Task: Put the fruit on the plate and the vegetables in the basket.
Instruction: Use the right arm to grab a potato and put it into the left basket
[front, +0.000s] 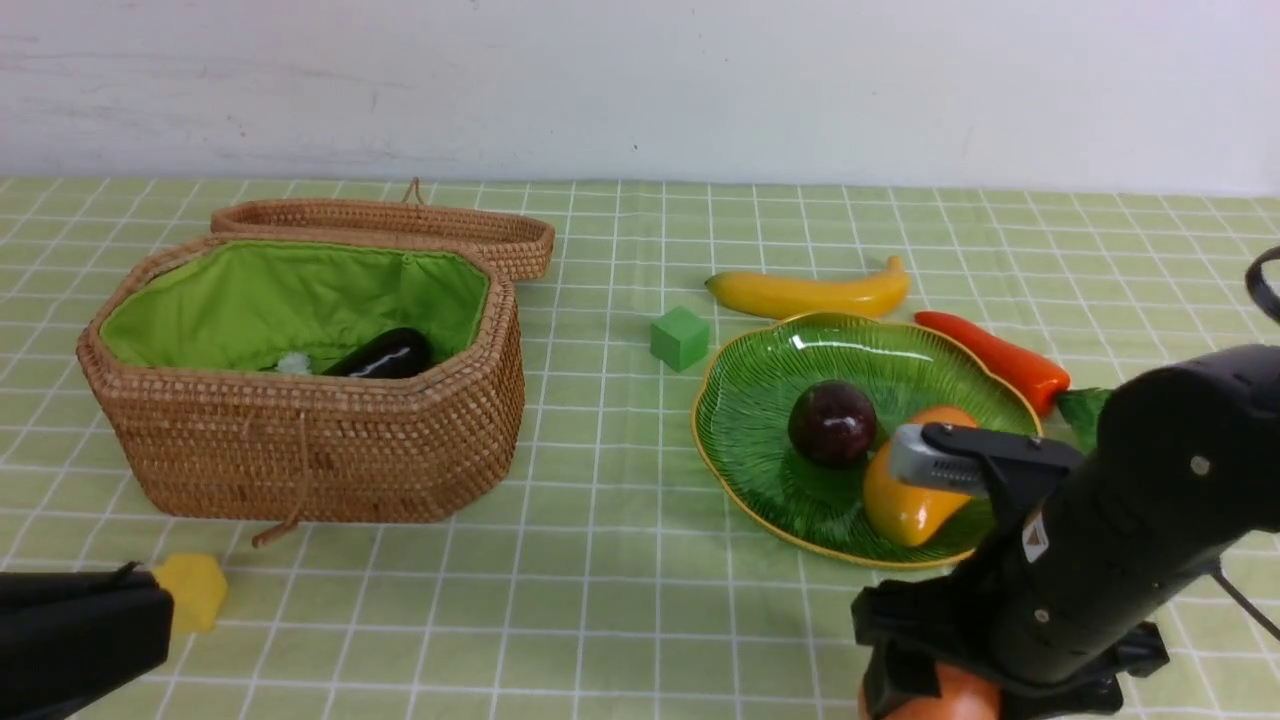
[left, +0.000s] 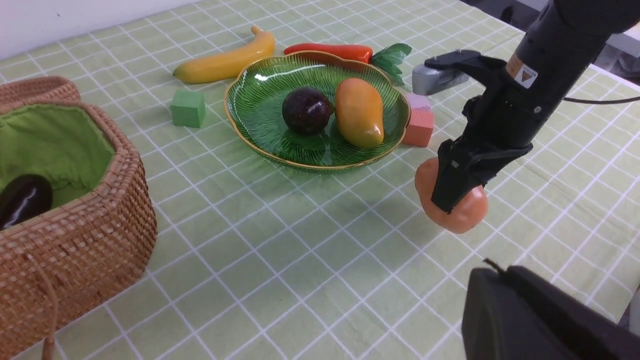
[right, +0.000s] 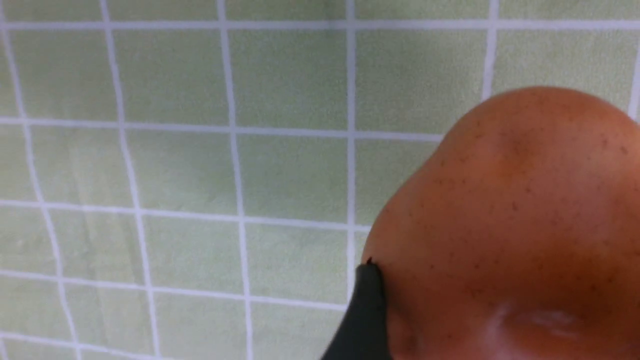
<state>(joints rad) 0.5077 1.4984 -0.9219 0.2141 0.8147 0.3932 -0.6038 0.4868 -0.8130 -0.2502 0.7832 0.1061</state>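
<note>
My right gripper (front: 925, 690) is open around the lumpy orange-brown potato (left: 465, 212), low over the cloth in front of the plate. One black finger (right: 367, 310) is next to the potato (right: 510, 225). The green leaf-shaped plate (front: 740, 400) holds the mango (front: 905, 500) and the round purple fruit (front: 832, 422). The banana (front: 810, 293) lies on the table behind the plate, and the carrot (front: 995, 360) lies at the plate's far right. The eggplant (front: 385, 355) rests inside the woven basket (front: 300, 450) at the left. My left gripper (front: 160, 600) is shut and holds nothing, near the front left edge.
A green block (front: 680, 337) sits between basket and plate. A yellow block (front: 192, 590) lies just beside the left gripper. Pink blocks (left: 419, 127) stand next to the plate's near right rim. The basket's lid (front: 400, 225) lies open behind it.
</note>
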